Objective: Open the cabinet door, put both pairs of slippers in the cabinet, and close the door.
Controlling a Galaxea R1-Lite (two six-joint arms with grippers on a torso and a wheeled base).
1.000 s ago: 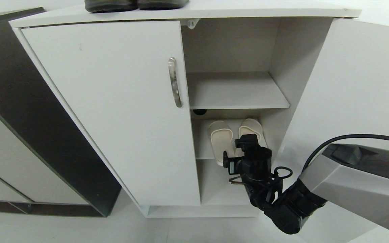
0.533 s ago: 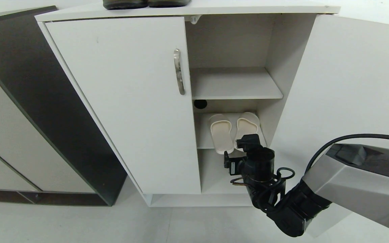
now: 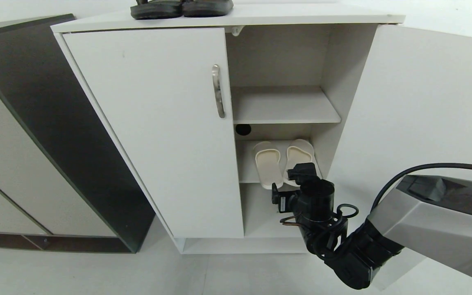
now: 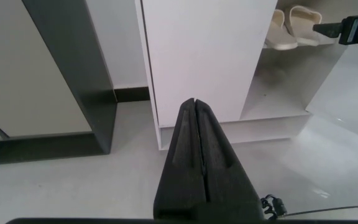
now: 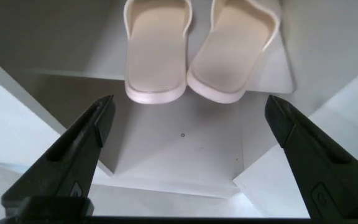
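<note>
A cream pair of slippers (image 3: 283, 162) lies side by side on the cabinet's middle shelf (image 3: 246, 174), heels at the front edge. My right gripper (image 3: 289, 182) hangs just in front of them, open and holding nothing. In the right wrist view its fingers (image 5: 73, 155) stand wide apart on either side of the slippers (image 5: 197, 50). A dark pair of slippers (image 3: 180, 8) rests on top of the cabinet. My left gripper (image 4: 194, 106) is shut and empty, low over the floor before the closed left door (image 4: 204, 50).
The cabinet's right door (image 3: 416, 106) stands swung wide open beside my right arm. The left door (image 3: 154, 131) with its metal handle (image 3: 218, 91) is closed. The upper shelf (image 3: 285, 106) and bottom compartment (image 3: 260, 213) are bare. A dark cabinet (image 3: 47, 123) stands to the left.
The head camera has shifted, so the cabinet sits differently in the picture. My right gripper has drawn back slightly from the cream slippers, still open.
</note>
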